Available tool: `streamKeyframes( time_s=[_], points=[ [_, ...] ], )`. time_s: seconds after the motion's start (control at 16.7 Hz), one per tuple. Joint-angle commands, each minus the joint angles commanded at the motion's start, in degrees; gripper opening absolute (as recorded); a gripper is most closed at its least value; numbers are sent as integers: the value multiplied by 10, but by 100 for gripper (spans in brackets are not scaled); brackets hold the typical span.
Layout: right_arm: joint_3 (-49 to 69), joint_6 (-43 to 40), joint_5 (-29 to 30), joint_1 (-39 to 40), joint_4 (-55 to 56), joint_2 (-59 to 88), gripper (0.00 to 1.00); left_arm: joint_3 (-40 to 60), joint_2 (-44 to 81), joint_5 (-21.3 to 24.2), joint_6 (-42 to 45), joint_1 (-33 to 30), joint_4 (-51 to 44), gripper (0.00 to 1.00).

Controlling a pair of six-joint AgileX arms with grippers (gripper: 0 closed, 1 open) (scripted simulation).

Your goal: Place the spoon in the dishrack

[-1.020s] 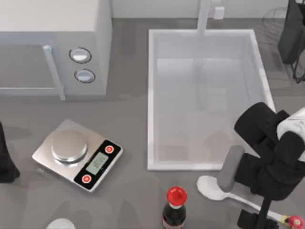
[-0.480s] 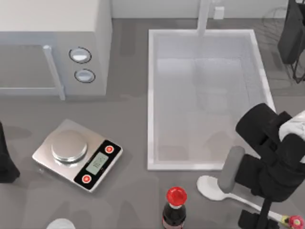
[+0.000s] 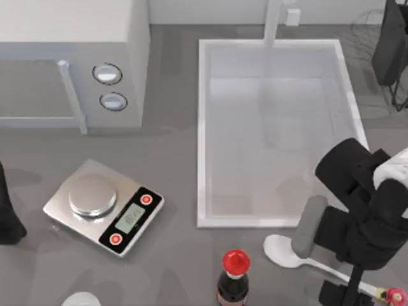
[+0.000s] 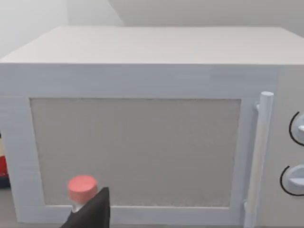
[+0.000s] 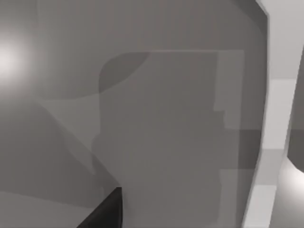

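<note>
While the spoon (image 3: 284, 250) lies flat on the table (image 3: 178, 191) just below the sink (image 3: 203, 127), well short of the dishrack (image 3: 366, 29) at far right, hovers right hand (image 3: 347, 255) over the handle to line up a grip, finger spread impossible to tell, left arm parked at left edge.
</note>
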Motion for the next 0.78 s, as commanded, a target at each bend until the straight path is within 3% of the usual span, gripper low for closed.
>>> streamKeyframes(
  time_s=[0.18,0.24,0.66,0.78],
  points=[
    [0,0,0,0,0,0,2,0,0,0,0,0,0,100],
    [0,0,0,0,0,0,0,0,0,0,0,0,0,100],
    [0,0,0,0,0,0,0,0,0,0,0,0,0,100],
    [19,3,-11,-1,-43,-39,0,0,0,0,0,0,0,100]
  ],
)
